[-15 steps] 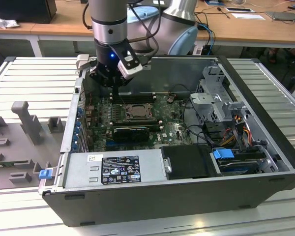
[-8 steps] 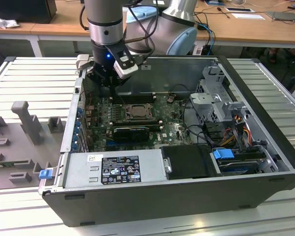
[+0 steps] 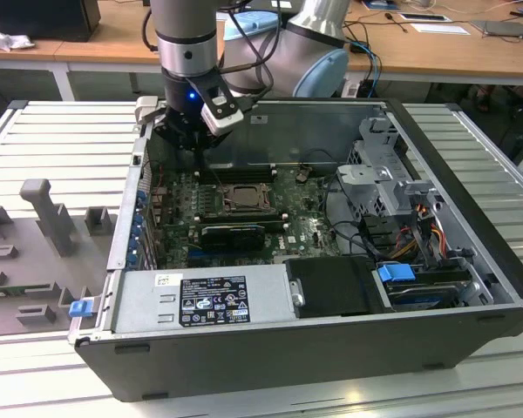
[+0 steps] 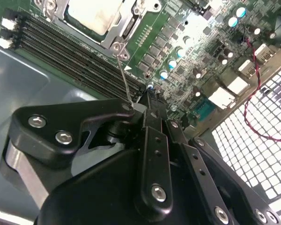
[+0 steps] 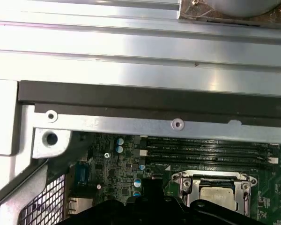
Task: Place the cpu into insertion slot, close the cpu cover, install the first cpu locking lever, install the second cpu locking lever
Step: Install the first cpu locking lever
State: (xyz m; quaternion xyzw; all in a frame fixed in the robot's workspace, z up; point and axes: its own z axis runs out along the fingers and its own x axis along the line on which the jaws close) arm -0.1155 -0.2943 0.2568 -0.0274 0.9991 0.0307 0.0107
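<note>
The cpu lies pale and flat in the insertion slot on the green board. The cpu cover, a silvery frame, sits closed around the cpu. A thin wire locking lever rises from the socket's corner up to my fingertips. My gripper is shut, its tip meeting the lever's free end; whether the lever is clamped I cannot tell. In the exterior view my gripper hangs over the back corner of the board at the view's left, beside the socket. Its tip stands next to the cover.
Long black memory slots run between socket and case wall. A red-black wire crosses near the perforated rear panel. A drive cage and a power supply take up the rest of the open case.
</note>
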